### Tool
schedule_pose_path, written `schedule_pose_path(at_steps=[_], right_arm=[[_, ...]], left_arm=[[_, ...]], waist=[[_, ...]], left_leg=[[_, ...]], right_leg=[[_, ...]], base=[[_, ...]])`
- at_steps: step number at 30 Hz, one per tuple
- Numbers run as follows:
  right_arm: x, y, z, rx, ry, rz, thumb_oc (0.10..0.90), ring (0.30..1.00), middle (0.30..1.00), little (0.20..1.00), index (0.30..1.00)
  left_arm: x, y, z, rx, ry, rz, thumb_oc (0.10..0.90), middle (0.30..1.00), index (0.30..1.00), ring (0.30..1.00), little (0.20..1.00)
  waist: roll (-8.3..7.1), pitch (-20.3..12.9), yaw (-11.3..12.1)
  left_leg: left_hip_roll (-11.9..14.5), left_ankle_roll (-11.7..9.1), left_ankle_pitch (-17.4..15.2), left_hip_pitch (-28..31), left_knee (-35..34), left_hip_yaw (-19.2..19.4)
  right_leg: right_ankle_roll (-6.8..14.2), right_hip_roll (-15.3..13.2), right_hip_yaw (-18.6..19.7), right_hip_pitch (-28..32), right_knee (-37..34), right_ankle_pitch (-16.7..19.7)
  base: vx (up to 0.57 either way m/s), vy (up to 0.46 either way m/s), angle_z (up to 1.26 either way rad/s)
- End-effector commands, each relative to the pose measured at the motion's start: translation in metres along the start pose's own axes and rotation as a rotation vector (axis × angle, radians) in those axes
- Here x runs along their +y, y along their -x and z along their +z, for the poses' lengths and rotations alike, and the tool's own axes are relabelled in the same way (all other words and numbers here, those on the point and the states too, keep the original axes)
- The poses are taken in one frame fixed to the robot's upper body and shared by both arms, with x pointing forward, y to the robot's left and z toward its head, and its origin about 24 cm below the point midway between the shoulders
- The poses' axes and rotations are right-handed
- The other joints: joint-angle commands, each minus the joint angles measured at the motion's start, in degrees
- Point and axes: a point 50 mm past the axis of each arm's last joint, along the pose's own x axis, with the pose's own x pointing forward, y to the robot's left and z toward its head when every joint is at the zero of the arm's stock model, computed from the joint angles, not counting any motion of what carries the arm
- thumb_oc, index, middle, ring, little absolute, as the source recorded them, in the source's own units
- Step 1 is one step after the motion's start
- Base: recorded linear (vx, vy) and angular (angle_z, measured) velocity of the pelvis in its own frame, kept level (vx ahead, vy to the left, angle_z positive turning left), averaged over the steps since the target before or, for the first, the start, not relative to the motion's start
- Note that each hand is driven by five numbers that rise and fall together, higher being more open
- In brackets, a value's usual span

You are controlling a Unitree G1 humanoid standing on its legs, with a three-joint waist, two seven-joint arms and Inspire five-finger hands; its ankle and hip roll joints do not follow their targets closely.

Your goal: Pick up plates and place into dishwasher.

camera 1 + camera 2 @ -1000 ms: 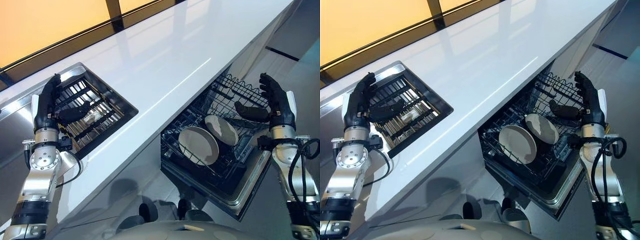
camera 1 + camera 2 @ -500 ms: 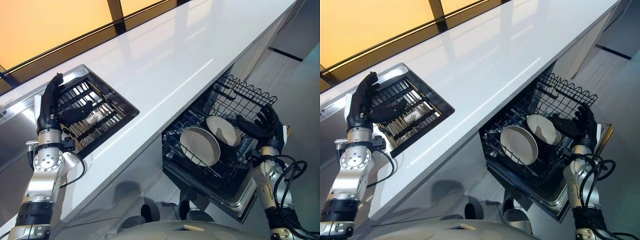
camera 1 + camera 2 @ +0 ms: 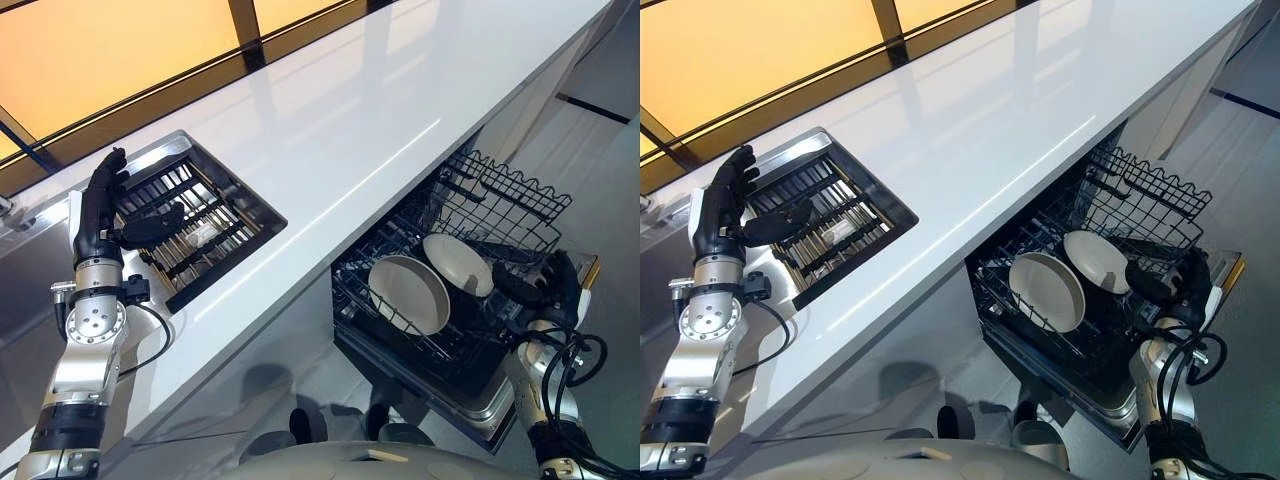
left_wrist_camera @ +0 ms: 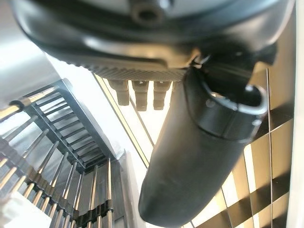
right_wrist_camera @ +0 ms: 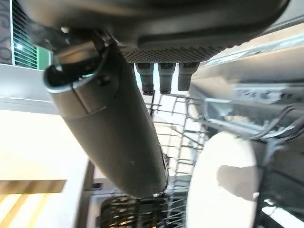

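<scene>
Under the white counter's right edge, the dishwasher rack stands pulled out with two plates upright in it. Just right of them the right hand hangs, fingers straight, holding nothing. Far left, the left hand hovers over the sink grid, fingers extended, empty.

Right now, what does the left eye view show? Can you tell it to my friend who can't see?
Two cream plates stand in the dishwasher's open wire rack under a long white counter. The right hand hangs open beside the rack, holding nothing. The left hand is open above the sink, which has a metal drying rack in it.
</scene>
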Motion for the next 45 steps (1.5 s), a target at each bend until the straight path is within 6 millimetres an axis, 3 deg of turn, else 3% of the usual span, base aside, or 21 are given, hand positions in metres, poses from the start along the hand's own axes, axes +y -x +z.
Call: schedule_pose_path(at_steps=[1,8,14,24,31,40,45], right_arm=[[0.003,-0.016,0.05,-0.24,-0.095,-0.007,0.8,0.9,0.9,0.9,0.9],[-0.004,-0.02,0.036,-0.163,-0.056,0.019,0.8,0.9,0.9,0.9,0.9],[-0.008,-0.028,0.038,-0.15,-0.025,0.028,0.8,0.9,0.9,0.9,0.9],[-0.012,-0.051,0.047,-0.083,0.004,-0.001,0.8,0.9,0.9,0.9,0.9],[-0.019,-0.064,0.049,0.026,-0.163,-0.074,0.8,0.9,0.9,0.9,0.9],[-0.006,-0.073,0.073,-0.012,-0.398,0.003,0.8,0.9,0.9,0.9,0.9],[0.01,-0.072,0.104,-0.157,-0.535,0.159,0.8,0.9,0.9,0.9,0.9]], left_arm=[[0.025,-0.025,0.042,-0.23,-0.023,0.072,0.8,0.9,0.9,0.9,0.9],[0.031,-0.028,0.046,-0.245,-0.029,0.07,0.8,0.9,0.9,0.9,0.9],[0.033,-0.034,0.055,-0.278,-0.029,0.07,0.8,0.9,0.9,0.9,0.9],[0.037,-0.045,0.08,-0.369,-0.004,0.105,0.8,0.9,0.9,0.9,0.9],[0.039,-0.051,0.1,-0.428,0.018,0.116,0.8,0.9,0.9,0.9,0.9],[0.04,-0.055,0.111,-0.479,0.038,0.13,0.8,0.9,0.9,0.9,0.9],[0.039,-0.059,0.116,-0.496,0.037,0.13,0.8,0.9,0.9,0.9,0.9]], waist=[[0.58,-1.51,0.38],[0.73,-0.65,0.37],[1.19,0.43,0.58],[3.62,4.2,1.3],[5.51,6.68,1.82],[6.1,10.37,2.17],[5.95,11.71,2.07]], left_leg=[[-4.34,1.93,-6.77,0.67,0.36,1.16],[-4.27,1.77,-6.61,0.53,0.36,1.11],[-4.24,1.69,-6.21,0.06,0.36,0.82],[-4.59,1.24,-5.03,-3.14,0.68,-0.36],[-4.7,0.97,-4.51,-5.16,1.72,-0.84],[-4.86,1.21,-4.99,-8.05,4.72,-1.41],[-4.88,1.34,-4.95,-8.85,5.24,-1.64]], right_leg=[[2.52,1.96,-1.88,-1.2,4.25,-5.9],[2.5,1.96,-1.83,-1.43,4.51,-5.98],[2.42,1.81,-1.82,-2.21,5.16,-6.04],[1.59,1.34,-1.79,-5.55,7.05,-6.63],[0.62,0.77,-2.31,-7.44,9.26,-7.66],[-0.5,0.38,-2.32,-10.46,12.78,-8.71],[-0.74,0.43,-2.3,-11.32,13.28,-8.65]], base=[[0.0,0.0,0.0],[0.0,-0.005,0.0],[0.02,-0.03,0.01],[-0.02,-0.017,0.05],[-0.01,-0.003,0.04],[-0.01,-0.004,0.01],[0.0,0.0,0.0]])
